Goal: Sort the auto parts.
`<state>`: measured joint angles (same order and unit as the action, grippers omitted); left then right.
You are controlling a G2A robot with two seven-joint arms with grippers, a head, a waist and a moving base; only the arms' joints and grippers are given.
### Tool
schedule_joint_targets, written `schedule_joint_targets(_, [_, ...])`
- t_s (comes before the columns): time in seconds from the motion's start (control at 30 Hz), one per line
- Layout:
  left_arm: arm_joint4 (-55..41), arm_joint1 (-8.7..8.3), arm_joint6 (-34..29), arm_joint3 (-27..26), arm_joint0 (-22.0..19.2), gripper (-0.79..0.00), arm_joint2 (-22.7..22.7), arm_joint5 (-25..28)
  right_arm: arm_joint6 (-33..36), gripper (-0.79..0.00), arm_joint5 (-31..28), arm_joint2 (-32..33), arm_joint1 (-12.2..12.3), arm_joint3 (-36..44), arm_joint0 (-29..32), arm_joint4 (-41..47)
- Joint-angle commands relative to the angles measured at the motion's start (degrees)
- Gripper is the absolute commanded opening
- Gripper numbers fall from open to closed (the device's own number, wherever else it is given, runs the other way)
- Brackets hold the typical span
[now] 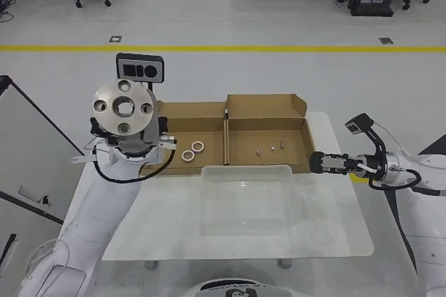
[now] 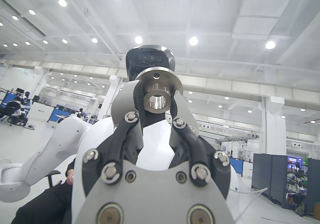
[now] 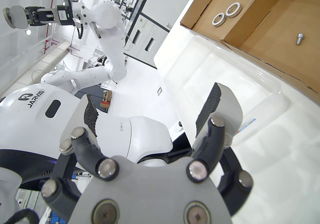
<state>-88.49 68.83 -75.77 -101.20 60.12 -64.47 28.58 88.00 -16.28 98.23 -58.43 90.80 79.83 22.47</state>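
My left gripper (image 2: 156, 99) is shut on a round steel flange (image 2: 160, 78) with a hollow hub, held high in the air and facing upward. From above the flange (image 1: 123, 108) shows as a disc with several holes, over the left cardboard box's left end. Far off in the right wrist view it (image 3: 11, 17) hangs well above the table. My right gripper (image 1: 314, 162) is open and holds nothing, level with the table's right side next to the right box; its ribbed pads (image 3: 207, 107) stand wide apart.
Two cardboard boxes stand side by side at the table's back. The left box (image 1: 208, 111) holds two steel rings (image 1: 188, 156) (image 1: 198, 146). The right box (image 1: 267, 111) holds small bolts (image 1: 259, 153) (image 1: 281, 143). A clear plastic tray (image 1: 245, 170) sits in front of them.
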Motion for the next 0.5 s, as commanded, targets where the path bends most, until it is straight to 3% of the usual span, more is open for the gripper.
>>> schedule_joint_targets(0.0, [-0.05, 1.34, -1.30, 0.70, 0.46, -0.785, -1.08, -1.34, 0.00, 0.000, 0.00, 0.00, 0.00, 0.00, 0.00, 0.00])
schedule_joint_targets(0.23, [5.90, 5.15, -3.06, 2.54, 1.58, -0.785, -4.78, -3.10, 0.00, 0.000, 0.00, 0.00, 0.00, 0.00, 0.00, 0.00])
schedule_joint_targets(0.47, [17.89, 7.44, -1.94, 2.76, 2.26, -0.785, -7.37, -1.98, 0.00, 0.000, 0.00, 0.00, 0.00, 0.00, 0.00, 0.00])
